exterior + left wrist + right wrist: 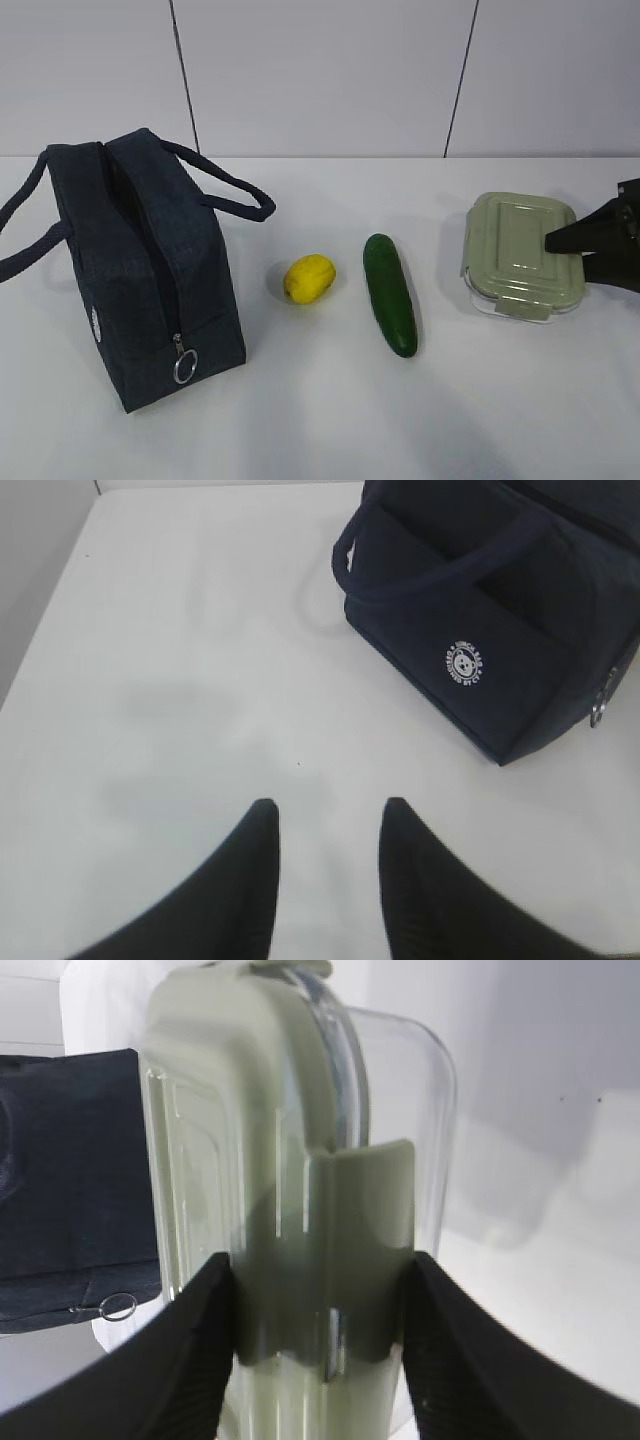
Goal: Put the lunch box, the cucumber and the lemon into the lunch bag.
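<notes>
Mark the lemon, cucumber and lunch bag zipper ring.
lemon (309, 277), exterior view, middle of its skin.
cucumber (389, 293), exterior view, mid-length.
zipper ring (185, 368), exterior view, the ring's rim.

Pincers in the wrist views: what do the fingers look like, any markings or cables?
Both pincers, left and right, have matte black fingers that taper to rounded tips, with a fine ribbed texture on the surface. No markings or cables show.
</notes>
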`<control>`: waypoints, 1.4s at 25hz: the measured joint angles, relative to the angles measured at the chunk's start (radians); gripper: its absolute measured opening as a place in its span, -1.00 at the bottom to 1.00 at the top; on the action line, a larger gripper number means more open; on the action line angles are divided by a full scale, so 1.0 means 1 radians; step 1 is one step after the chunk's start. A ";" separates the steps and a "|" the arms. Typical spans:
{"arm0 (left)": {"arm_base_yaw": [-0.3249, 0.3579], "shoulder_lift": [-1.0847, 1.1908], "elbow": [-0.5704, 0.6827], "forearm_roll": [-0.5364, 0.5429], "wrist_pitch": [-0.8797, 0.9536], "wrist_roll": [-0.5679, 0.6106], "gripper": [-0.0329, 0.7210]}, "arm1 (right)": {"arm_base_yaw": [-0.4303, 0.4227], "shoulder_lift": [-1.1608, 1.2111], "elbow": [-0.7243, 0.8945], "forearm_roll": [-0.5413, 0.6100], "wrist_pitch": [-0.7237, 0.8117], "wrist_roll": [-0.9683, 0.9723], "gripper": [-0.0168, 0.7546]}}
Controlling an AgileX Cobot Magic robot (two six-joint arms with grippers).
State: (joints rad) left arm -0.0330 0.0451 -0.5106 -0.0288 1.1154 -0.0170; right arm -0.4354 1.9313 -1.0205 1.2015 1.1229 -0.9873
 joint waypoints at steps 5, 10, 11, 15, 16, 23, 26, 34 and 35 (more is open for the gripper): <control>0.000 0.116 -0.016 -0.025 0.025 0.000 -0.27 | 0.001 -0.055 0.002 0.004 0.004 0.015 -0.03; 0.000 0.225 -0.081 -0.054 0.036 0.000 -0.27 | 0.001 -0.101 0.004 0.015 0.007 0.038 -0.03; 0.000 0.243 -0.097 -0.063 0.034 0.000 -0.27 | 0.001 -0.111 0.005 0.020 0.008 0.042 -0.03; 0.000 0.343 -0.150 -0.129 0.028 0.000 -0.27 | 0.012 -0.150 0.006 0.039 0.008 0.054 -0.03; 0.000 0.373 -0.157 -0.158 0.023 0.000 -0.27 | 0.025 -0.156 0.007 0.041 0.008 0.054 -0.03; 0.000 0.596 -0.203 -0.329 -0.064 -0.001 0.00 | 0.114 -0.197 0.007 0.098 0.020 0.060 -0.03; 0.000 0.701 -0.220 -0.391 -0.125 -0.001 0.13 | 0.130 -0.223 0.007 0.138 0.020 0.063 -0.03; 0.000 1.009 -0.233 -0.588 -0.301 0.094 0.18 | 0.186 -0.272 -0.016 0.173 0.020 0.075 -0.03; 0.000 1.042 -0.237 -0.621 -0.316 0.124 0.18 | 0.197 -0.274 -0.023 0.175 0.021 0.083 -0.03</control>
State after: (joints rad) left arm -0.0330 1.0873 -0.7479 -0.6502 0.7990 0.1068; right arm -0.2380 1.6569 -1.0439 1.3763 1.1440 -0.9046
